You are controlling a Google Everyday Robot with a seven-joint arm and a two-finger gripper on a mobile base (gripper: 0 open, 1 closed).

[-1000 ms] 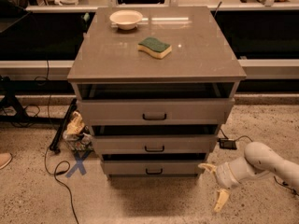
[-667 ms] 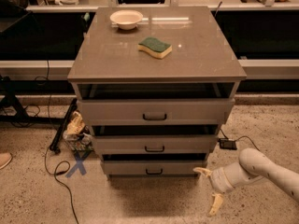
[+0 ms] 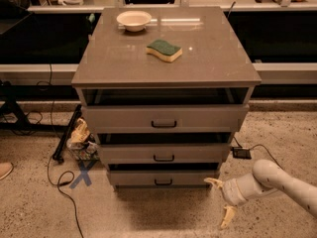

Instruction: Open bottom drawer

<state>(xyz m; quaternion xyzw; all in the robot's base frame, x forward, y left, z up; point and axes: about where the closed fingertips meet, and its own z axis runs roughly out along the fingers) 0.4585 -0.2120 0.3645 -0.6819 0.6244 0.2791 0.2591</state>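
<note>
The bottom drawer (image 3: pixel 133 178) is the lowest of three grey drawers in the cabinet, with a small black bar handle (image 3: pixel 163 182) at its middle. It looks pushed in, showing only a dark gap above its front. My gripper (image 3: pixel 221 198) hangs low at the lower right, just off the drawer's right corner and to the right of the handle. Its two pale fingers stand spread apart, one near the drawer corner (image 3: pixel 214 182) and one near the floor (image 3: pixel 227 217), with nothing between them. The white arm (image 3: pixel 277 180) reaches in from the right edge.
A white bowl (image 3: pixel 133 20) and a green and yellow sponge (image 3: pixel 164 49) lie on the cabinet top (image 3: pixel 213 58). Black cables (image 3: pixel 59 175), a blue X mark (image 3: pixel 81 174) and crumpled wrappers (image 3: pixel 79 135) sit on the floor left of the cabinet. A small black box (image 3: pixel 241 152) lies to its right.
The gripper and arm have shifted left, closer to the bottom drawer's right corner. The drawers, bowl and sponge have not moved.
</note>
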